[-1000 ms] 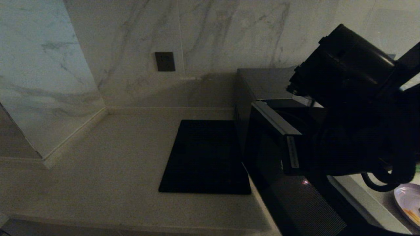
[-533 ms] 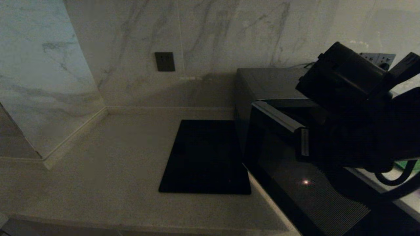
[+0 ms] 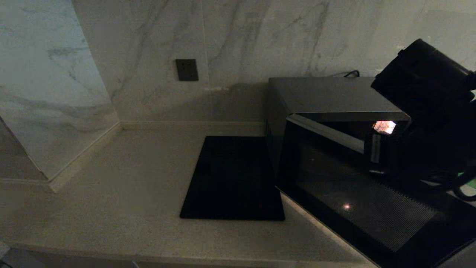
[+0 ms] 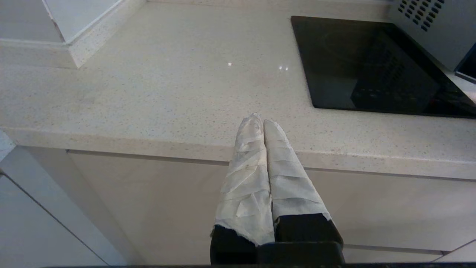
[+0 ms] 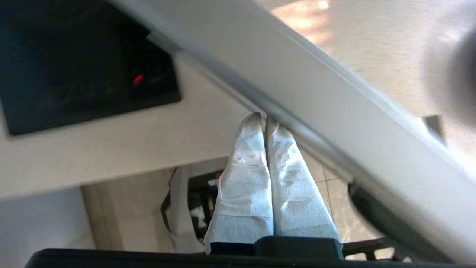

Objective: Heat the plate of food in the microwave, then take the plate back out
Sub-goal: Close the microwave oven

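The microwave stands at the right of the counter, and its dark glass door hangs partly open with a lit patch showing in the gap. My right arm reaches over the door's free edge. In the right wrist view my right gripper is shut and empty, its taped fingertips against the pale edge of the door. My left gripper is shut and empty, parked low in front of the counter edge. The plate of food is out of view.
A flat black square slab lies on the counter just left of the microwave. A dark wall socket sits on the marble back wall. A sliver of green shows behind my right arm.
The microwave door has swung from wide open towards the oven. My right arm has moved back and to the right with it. The plate at the lower right has gone out of sight.
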